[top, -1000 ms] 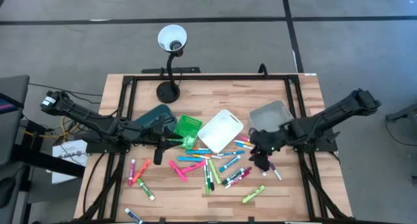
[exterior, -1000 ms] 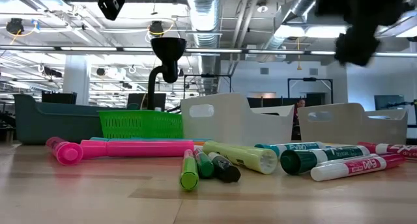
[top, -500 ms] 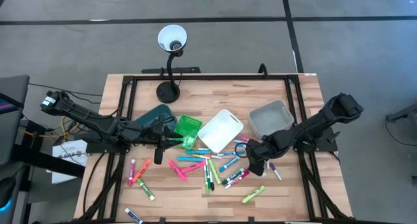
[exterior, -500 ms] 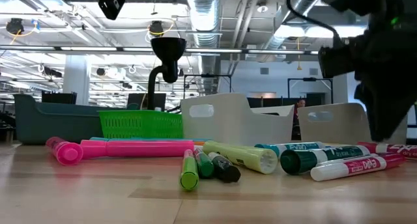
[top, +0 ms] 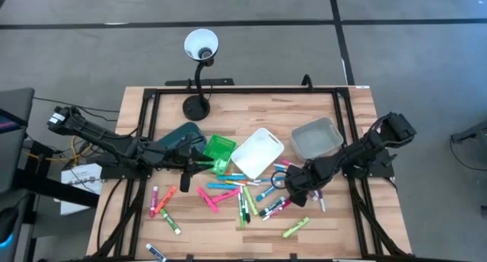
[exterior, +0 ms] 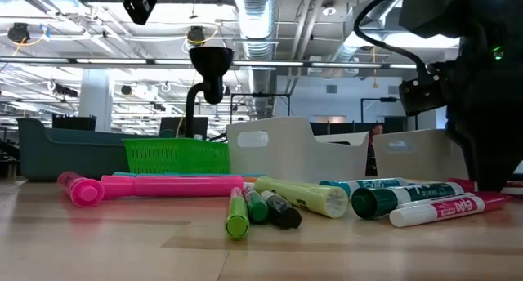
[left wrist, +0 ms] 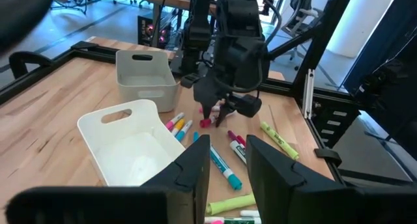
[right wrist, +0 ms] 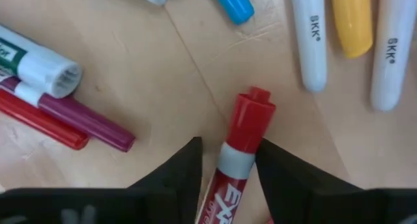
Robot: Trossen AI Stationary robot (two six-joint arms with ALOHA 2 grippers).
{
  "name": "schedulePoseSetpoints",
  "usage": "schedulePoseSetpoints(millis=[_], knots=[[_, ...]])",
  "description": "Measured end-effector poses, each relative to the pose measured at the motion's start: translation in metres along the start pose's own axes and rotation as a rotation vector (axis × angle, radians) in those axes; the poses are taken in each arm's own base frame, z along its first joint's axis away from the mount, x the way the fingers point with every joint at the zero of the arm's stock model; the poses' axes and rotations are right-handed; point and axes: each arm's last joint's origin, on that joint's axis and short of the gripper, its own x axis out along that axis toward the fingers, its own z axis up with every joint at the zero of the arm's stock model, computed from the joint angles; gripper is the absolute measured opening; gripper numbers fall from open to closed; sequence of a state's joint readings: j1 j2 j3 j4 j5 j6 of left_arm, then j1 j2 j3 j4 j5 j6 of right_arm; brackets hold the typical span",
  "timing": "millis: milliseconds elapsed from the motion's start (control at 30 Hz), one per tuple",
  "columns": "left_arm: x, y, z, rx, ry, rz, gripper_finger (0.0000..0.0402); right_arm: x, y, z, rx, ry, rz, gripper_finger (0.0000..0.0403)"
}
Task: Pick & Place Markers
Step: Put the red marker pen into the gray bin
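Your right gripper (right wrist: 225, 168) has dropped from above the desk (top: 342, 224) onto the marker pile, its fingers now closing around a red marker (right wrist: 238, 152) lying flat there, so the pick is starting, while the left gripper (left wrist: 225, 162) waits half-open.

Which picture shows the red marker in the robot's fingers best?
The right wrist view: the red-capped marker with a red barrel lies between the right end effector's fingers, filling the frame. The left wrist view shows it tiny; the high and low views hide it.
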State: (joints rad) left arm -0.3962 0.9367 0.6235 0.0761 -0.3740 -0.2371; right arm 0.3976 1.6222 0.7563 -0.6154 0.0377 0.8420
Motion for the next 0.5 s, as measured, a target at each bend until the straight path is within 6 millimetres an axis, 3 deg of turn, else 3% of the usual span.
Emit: schedulePoseSetpoints(millis=[233,500], knots=[[0.000,0.000,0.000,0.000,0.000,0.000,0.0095,-0.019,-0.002,0.001,0.030,-0.100,0.055,0.0046],[0.000,0.000,0.000,0.000,-0.001,0.000,0.0095,-0.098,-0.003,0.015,-0.005,-0.356,0.149,0.0049]])
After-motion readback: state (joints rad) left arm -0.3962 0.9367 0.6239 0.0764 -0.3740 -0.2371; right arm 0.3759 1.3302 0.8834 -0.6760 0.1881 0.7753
